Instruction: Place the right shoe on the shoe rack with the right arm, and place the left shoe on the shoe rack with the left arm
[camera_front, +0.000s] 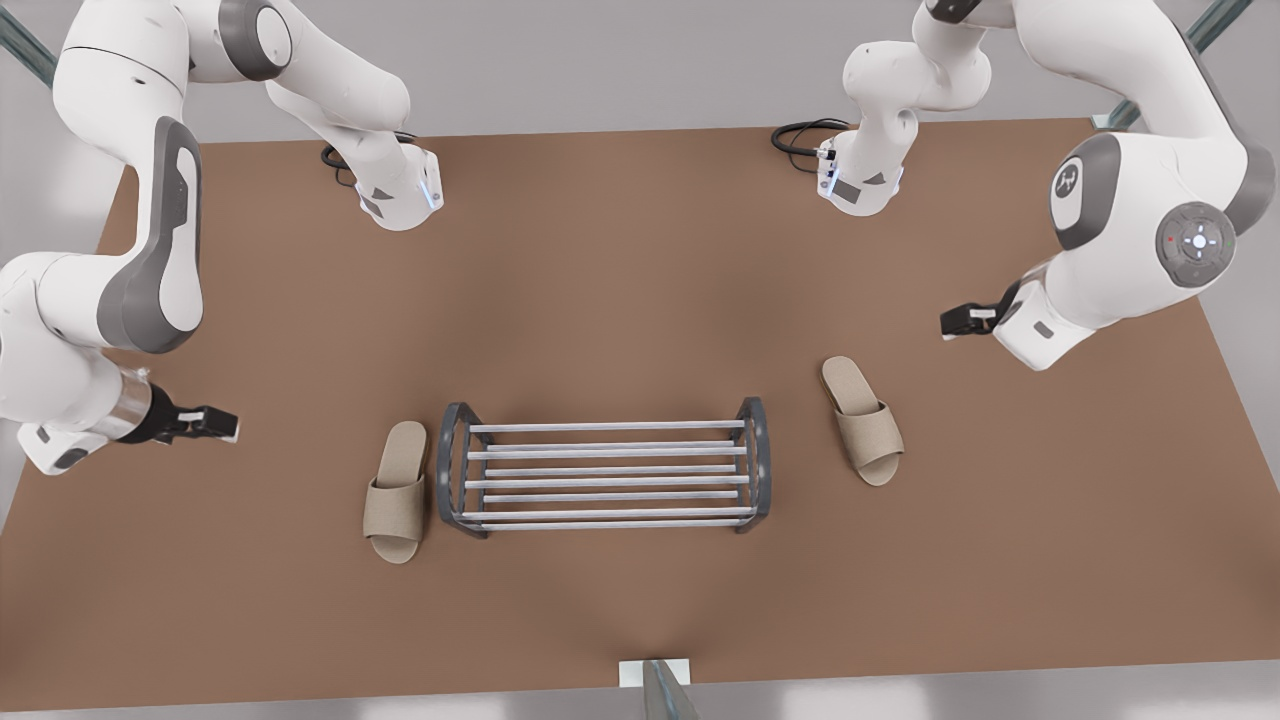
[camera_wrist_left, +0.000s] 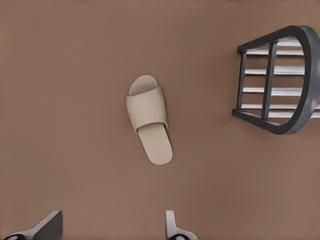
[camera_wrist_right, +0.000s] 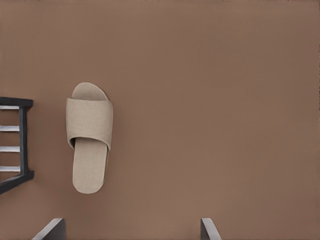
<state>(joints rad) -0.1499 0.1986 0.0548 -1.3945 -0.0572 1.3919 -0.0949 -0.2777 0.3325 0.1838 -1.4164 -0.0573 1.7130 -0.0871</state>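
Fingers of the left gripper stand spread apart, holding nothing; the gripper hangs above the desk at the front view's right, near the left shoe. Fingers of the right gripper are likewise apart and empty, above the desk at the front view's left. The shoe rack stands upright on the desk between the two beige slippers. The right shoe lies flat just beside the rack's end frame, roughly parallel to it. The left shoe lies flat, angled, a little apart from the opposite end frame.
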